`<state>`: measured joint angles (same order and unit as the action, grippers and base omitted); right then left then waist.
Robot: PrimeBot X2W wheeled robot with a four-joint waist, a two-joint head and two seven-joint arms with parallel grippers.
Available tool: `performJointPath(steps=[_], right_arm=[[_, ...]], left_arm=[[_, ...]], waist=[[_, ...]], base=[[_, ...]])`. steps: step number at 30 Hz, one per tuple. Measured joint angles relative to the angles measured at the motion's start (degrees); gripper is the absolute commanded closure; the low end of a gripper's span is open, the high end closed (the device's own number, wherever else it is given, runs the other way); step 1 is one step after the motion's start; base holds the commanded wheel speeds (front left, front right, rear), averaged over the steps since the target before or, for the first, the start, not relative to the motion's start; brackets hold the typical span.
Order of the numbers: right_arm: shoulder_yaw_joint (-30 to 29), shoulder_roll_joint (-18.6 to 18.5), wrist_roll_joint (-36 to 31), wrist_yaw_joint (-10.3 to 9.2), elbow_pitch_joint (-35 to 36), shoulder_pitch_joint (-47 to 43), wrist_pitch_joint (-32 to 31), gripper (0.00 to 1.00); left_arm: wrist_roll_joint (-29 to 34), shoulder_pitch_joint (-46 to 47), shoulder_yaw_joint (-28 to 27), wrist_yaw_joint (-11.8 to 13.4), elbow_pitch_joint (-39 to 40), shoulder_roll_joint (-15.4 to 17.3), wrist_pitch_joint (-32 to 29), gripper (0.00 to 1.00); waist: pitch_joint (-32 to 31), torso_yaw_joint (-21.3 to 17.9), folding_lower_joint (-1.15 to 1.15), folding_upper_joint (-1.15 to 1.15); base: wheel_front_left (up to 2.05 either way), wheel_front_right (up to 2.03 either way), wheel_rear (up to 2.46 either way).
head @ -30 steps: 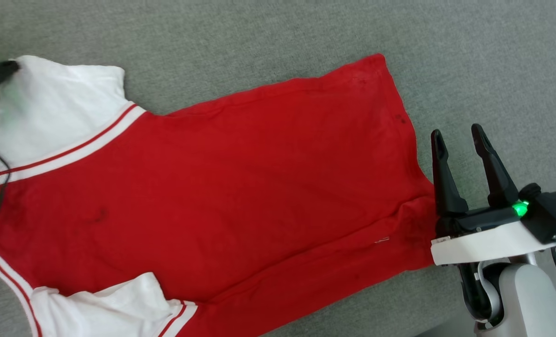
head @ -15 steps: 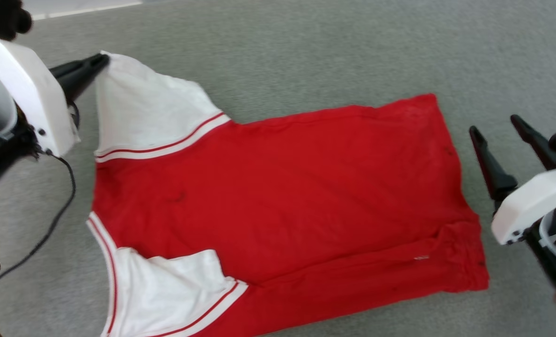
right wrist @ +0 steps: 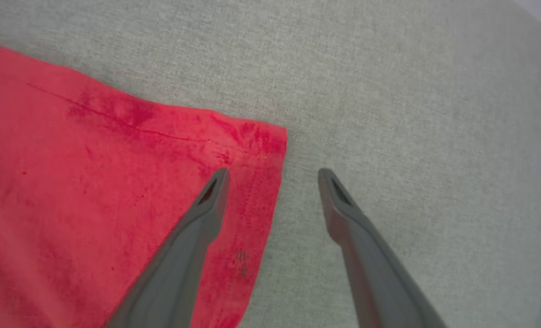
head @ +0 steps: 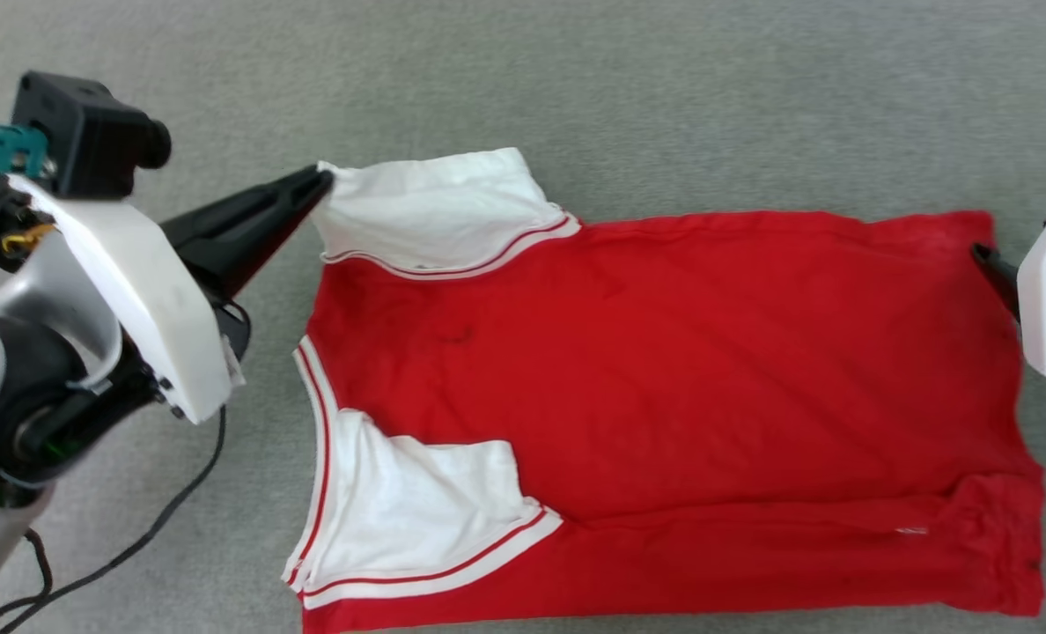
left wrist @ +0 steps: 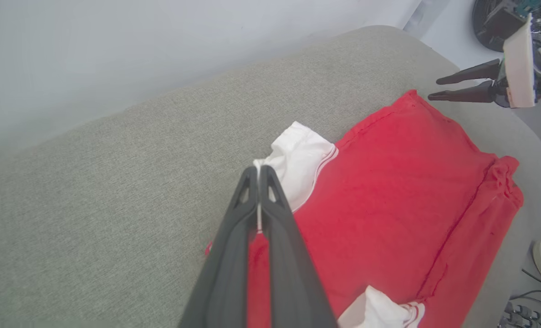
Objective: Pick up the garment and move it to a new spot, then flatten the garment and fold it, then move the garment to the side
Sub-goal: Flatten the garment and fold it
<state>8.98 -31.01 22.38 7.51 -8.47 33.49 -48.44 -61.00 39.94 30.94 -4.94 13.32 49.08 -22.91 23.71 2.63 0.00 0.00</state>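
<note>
The garment [head: 664, 370] is lying spread across the grey upholstered surface [head: 629, 79], with its white sleeves toward the robot's left and its red hem toward the right. The left claw [head: 316, 185] is pinching the outer corner of the far sleeve [head: 435, 211], its fingers pressed together with a sliver of white cloth showing between them in the left wrist view. The right claw [right wrist: 274, 173] is standing wide apart and holding nothing. It is straddling the far hem corner [right wrist: 270, 136], one finger over the red cloth and the other over bare upholstery. Whether either finger is touching the fabric is hard to say from this angle.

The cloth is looking thin, light and limp. It is creasing along the near side [head: 972, 511] and the near sleeve [head: 417, 502] is lying folded in on the body. It is likely to drape and stretch rather than hold any shape, and a single pinch will probably drag the rest along the upholstery. The doubled seams are the surest places to grip: the sleeve cuff already taken, and the stitched hem corner under the right claw. Gripping those two points together should let the far edge be pulled taut and flat.
</note>
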Motion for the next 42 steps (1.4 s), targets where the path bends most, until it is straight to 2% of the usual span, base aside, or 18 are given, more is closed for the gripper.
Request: performJointPath(steps=[4,14,15,16,17,27,34,42], right_arm=[[2.2,-1.1,-0.7,0.0,-4.6,1.8,-0.9,0.0],[6.0,-2.3,-0.4,-0.02,-10.3,3.1,1.1,0.0],[6.5,-2.7,-0.4,-0.02,-10.7,3.3,1.6,0.3],[6.8,-2.8,-0.3,-0.02,-11.2,3.5,2.1,0.78],[6.9,-2.8,-0.1,-0.02,-11.7,3.7,2.6,1.0],[6.5,-0.5,2.1,-0.01,-16.1,3.4,12.0,1.0],[4.4,-0.2,4.5,0.0,-11.1,-1.4,15.8,1.0],[-0.3,1.5,5.9,0.0,-2.8,-13.0,17.7,1.0]], left_arm=[[1.1,-1.0,0.7,0.6,2.7,-0.8,1.0,1.0],[2.4,-2.3,3.2,1.0,3.9,-3.2,1.9,1.0],[2.4,-2.3,3.4,1.0,3.8,-3.4,1.9,1.0],[2.4,-2.3,3.5,1.0,3.7,-3.5,2.0,1.0],[2.4,-2.3,3.5,1.0,3.6,-3.6,2.0,1.0],[2.2,-5.8,2.3,2.0,0.6,-3.5,5.5,1.0],[0.2,-11.9,1.2,3.7,0.4,-2.0,8.1,1.0],[-2.0,-21.7,0.1,6.5,2.4,0.9,11.3,1.0]], waist=[[1.3,2.4,0.0,0.0],[2.8,5.8,-0.02,0.0],[2.9,6.0,-0.02,0.0],[2.9,6.1,-0.02,0.0],[2.9,6.1,-0.02,0.0],[-1.4,5.1,0.0,0.0],[-7.0,3.6,0.0,0.0],[-12.7,2.1,0.0,0.0]], base=[[0.0,0.0,0.0],[0.0,0.0,0.0],[0.0,0.0,0.0],[0.0,0.0,0.0],[0.0,0.0,0.0],[0.0,0.0,0.0],[0.0,0.0,0.0],[0.0,0.0,0.0]])
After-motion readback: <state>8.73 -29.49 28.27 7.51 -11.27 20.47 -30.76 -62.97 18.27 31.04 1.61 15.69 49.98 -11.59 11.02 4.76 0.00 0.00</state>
